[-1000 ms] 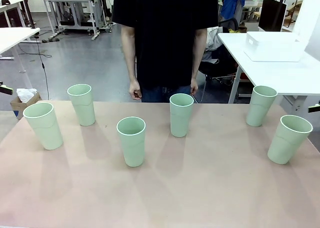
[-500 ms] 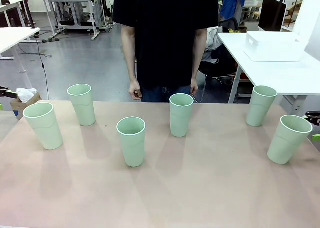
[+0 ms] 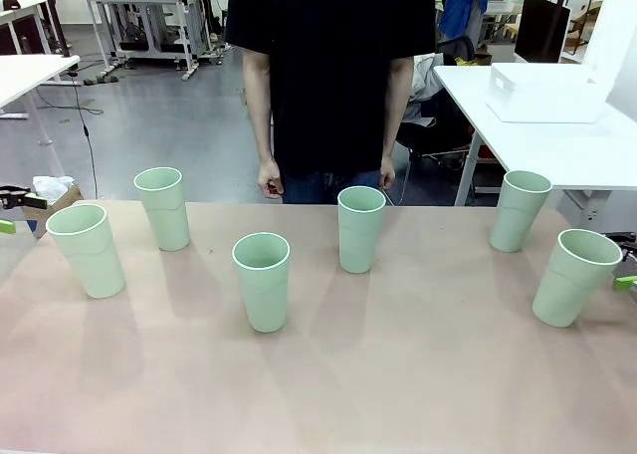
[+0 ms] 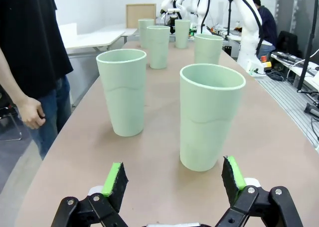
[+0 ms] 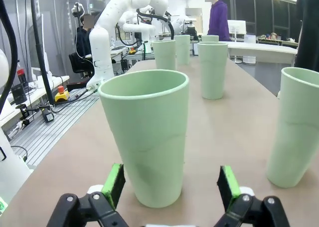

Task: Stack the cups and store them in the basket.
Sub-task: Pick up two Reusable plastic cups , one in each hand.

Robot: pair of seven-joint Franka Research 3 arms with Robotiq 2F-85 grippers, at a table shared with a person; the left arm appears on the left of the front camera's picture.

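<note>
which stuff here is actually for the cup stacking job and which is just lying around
For the job: six cups on the table; the basket on the white side table; left gripper and right gripper, both open.
Just lying about: cardboard box on the floor; monitor; emergency stop button.

No writing, label, brand, number or sign can be read in any view. The cups (image 3: 262, 280) have plain pale green walls, the surface (image 3: 418, 374) is plain pinkish-brown, and the person's black shirt (image 3: 328, 76) is plain.
</note>
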